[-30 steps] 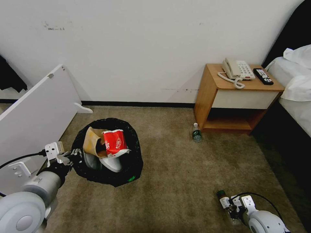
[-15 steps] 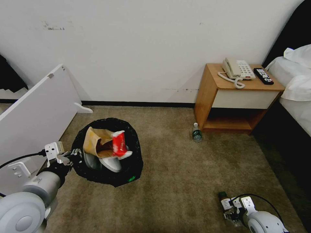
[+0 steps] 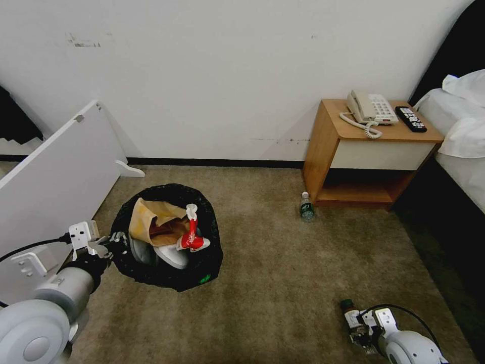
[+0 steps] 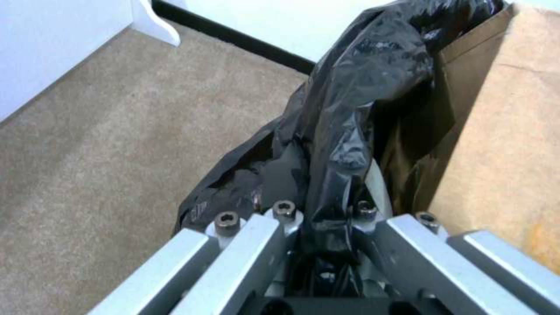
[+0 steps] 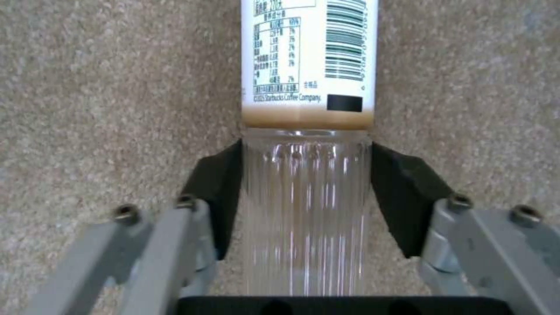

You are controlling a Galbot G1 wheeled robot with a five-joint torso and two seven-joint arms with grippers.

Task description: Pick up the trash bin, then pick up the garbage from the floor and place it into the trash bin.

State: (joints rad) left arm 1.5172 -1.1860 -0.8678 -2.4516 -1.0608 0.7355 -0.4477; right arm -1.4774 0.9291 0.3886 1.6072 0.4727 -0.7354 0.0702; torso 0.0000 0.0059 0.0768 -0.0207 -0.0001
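Note:
The trash bin [image 3: 209, 253], covered by its crinkly black bag [image 4: 350, 109], sits on the beige carpet floor [image 3: 273, 263] at the left. Inside it are a brown paper bag [image 3: 151, 220], a red-white wrapper [image 3: 191, 235] and a white slipper [image 3: 172, 255]. My left gripper [image 3: 113, 243] [image 4: 323, 210] is shut on the bagged rim at the bin's left side. At the lower right, my right gripper [image 3: 359, 331] [image 5: 306, 175] is closing on a clear ribbed bottle [image 5: 306, 183] with a white label, lying on the carpet. A green-labelled bottle [image 3: 306, 207] stands by the nightstand.
A wooden nightstand [image 3: 323, 146] with a phone [image 3: 371, 107] and a remote [image 3: 410, 119] stands at the back right, beside a bed [image 3: 465, 131]. A white board [image 3: 55, 172] leans at the left. Open carpet lies between the bin and the right gripper.
The red-white wrapper has tipped over and dropped deeper into the bin, now edge-on. My right gripper has shifted slightly back towards me at the bottle. The left gripper has held still.

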